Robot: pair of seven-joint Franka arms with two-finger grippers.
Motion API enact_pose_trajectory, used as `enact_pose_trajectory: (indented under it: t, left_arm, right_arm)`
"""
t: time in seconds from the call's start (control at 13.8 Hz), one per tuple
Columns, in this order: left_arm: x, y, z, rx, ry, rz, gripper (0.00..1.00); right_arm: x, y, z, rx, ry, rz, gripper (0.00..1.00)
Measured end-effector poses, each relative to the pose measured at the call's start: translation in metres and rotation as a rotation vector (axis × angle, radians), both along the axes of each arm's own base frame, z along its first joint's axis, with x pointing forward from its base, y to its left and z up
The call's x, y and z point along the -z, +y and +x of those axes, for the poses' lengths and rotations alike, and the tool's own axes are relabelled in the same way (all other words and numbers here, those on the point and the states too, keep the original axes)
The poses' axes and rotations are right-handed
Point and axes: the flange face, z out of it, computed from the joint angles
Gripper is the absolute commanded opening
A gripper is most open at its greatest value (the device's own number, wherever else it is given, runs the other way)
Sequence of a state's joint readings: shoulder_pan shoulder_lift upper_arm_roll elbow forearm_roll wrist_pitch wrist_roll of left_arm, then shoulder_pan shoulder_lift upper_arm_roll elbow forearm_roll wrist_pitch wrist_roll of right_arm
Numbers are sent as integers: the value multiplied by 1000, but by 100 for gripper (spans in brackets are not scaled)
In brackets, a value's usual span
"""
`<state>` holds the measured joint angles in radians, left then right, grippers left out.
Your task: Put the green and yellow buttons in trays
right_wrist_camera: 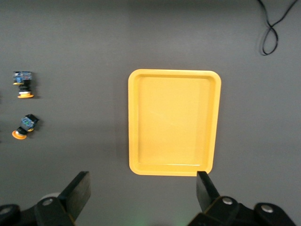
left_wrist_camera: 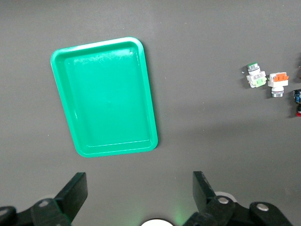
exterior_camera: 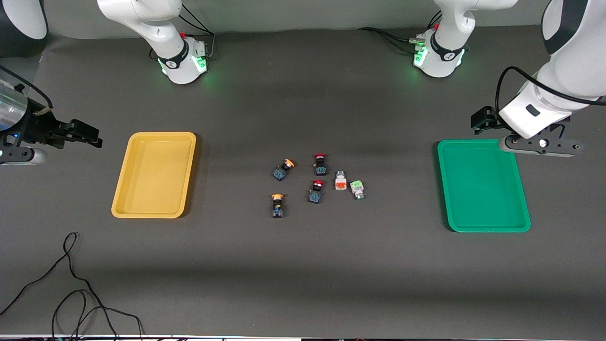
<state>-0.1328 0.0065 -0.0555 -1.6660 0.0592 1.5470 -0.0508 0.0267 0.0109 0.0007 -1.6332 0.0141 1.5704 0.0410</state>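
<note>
The yellow tray lies toward the right arm's end of the table and the green tray toward the left arm's end; both are empty. Between them lie two yellow-capped buttons and one green-capped white button. My left gripper hangs open and empty over the green tray's farther outer corner; the left wrist view shows the gripper, the tray and the green button. My right gripper hangs open and empty at the table's end past the yellow tray; the right wrist view shows the gripper, the tray and the yellow buttons.
Two red-capped buttons and an orange-capped white button lie among the task buttons. A loose black cable curls on the table near the front camera at the right arm's end.
</note>
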Motion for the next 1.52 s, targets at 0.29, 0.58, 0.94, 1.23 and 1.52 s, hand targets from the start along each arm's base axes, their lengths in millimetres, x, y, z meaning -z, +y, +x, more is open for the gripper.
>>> enact_pose_trajectory:
  t: [0.29, 0.58, 0.94, 1.23, 1.52]
  left_arm:
    - [0, 0, 0, -1, 0, 0, 100]
    - [0, 1, 0, -2, 1, 0, 100]
    - [0, 1, 0, -1, 2, 0, 100]
    - [1, 1, 0, 8, 3, -2, 100]
    - [3, 2, 2, 34, 9, -5, 100]
  right_arm:
    - [1, 83, -8, 36, 4, -6, 100]
    - [23, 221, -28, 152, -28, -12, 100]
    - [67, 367, -62, 238, -27, -25, 100]
    - [112, 408, -56, 243, 3, -17, 100]
    - [173, 408, -40, 269, -19, 4, 100]
